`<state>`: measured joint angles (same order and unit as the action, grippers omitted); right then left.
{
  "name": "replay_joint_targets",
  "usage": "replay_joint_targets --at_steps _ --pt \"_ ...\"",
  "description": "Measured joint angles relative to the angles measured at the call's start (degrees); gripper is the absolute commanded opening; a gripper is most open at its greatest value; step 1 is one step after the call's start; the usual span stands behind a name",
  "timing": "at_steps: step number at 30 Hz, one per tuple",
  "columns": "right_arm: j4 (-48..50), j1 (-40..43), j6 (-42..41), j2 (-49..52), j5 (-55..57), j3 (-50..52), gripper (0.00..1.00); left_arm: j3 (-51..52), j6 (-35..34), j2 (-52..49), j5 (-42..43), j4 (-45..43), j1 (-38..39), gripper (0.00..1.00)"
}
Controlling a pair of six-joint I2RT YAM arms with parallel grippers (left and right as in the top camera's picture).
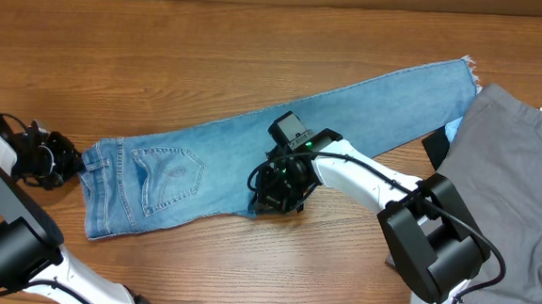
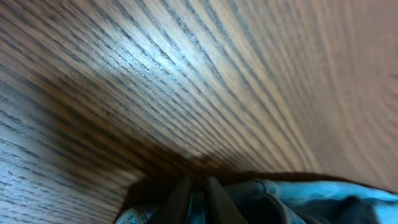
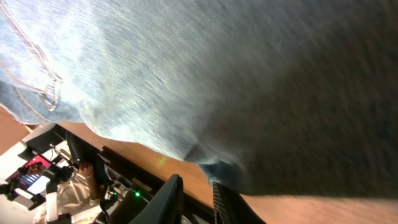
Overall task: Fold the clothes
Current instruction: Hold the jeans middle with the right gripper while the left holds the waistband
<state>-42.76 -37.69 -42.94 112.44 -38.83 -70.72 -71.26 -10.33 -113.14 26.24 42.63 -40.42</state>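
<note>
Wooden table (image 1: 210, 63): the jeans (image 1: 349, 110) lie slantwise across it, waistband at the left and frayed hems at the upper right beside the grey trousers (image 1: 505, 185). Left gripper (image 2: 198, 193) is clamped on the waistband end. Right gripper (image 3: 194, 190) is pinched on the near edge at the crotch. Recommendation: lift both ends evenly, keep the denim taut, and align the edges before lowering.

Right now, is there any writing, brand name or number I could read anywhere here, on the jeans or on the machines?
No readable text in any view.
On the jeans: no brand tag shows, only stitching on the back pocket.
On the clutter at the lower left of the right wrist view: a red and blue patch, too blurred to read.
</note>
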Motion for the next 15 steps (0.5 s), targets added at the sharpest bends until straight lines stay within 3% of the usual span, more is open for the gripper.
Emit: replay_joint_targets --at_steps 11,15 --pt "-0.4 0.0 3.0 -2.9 2.4 -0.1 0.26 1.0 -0.1 0.0 -5.5 2.8 2.8 0.09" --pt "-0.4 0.0 3.1 -2.9 3.3 -0.1 0.25 -1.4 0.0 0.0 -5.7 8.7 1.5 0.11"
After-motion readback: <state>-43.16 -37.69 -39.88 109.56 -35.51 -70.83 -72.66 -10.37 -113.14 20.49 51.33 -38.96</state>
